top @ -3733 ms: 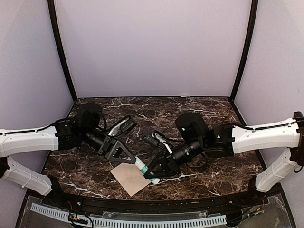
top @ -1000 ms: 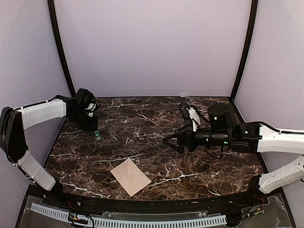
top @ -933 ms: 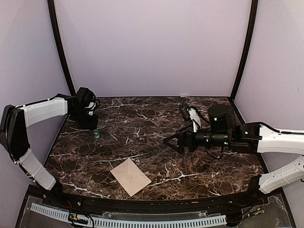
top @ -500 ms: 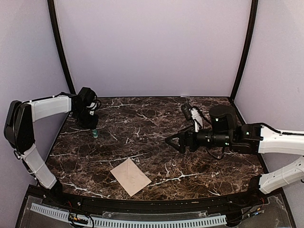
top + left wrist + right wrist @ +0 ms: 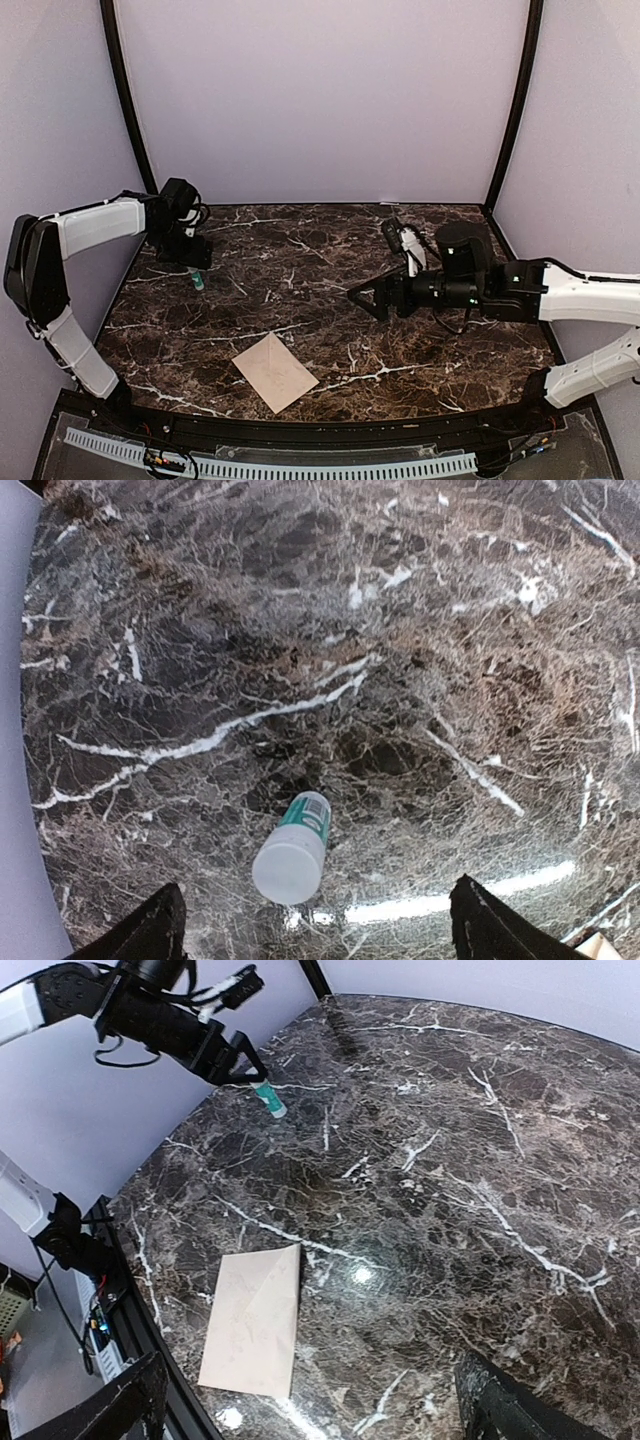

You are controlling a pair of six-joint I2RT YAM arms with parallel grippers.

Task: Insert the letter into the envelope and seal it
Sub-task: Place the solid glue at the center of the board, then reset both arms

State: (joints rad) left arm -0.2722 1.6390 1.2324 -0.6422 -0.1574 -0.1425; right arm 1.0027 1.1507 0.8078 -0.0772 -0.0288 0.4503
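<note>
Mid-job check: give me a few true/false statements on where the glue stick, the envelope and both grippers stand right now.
1. The left gripper is shut on the glue stick. False: its fingers are spread wide, and the stick stands loose on the table.
2. The envelope lies flat near the table's front edge. True.
3. The right gripper is touching the envelope. False: it is open over the middle of the table, well away from the envelope.
4. The glue stick stands at the far left of the table, just ahead of the left gripper. True.
</note>
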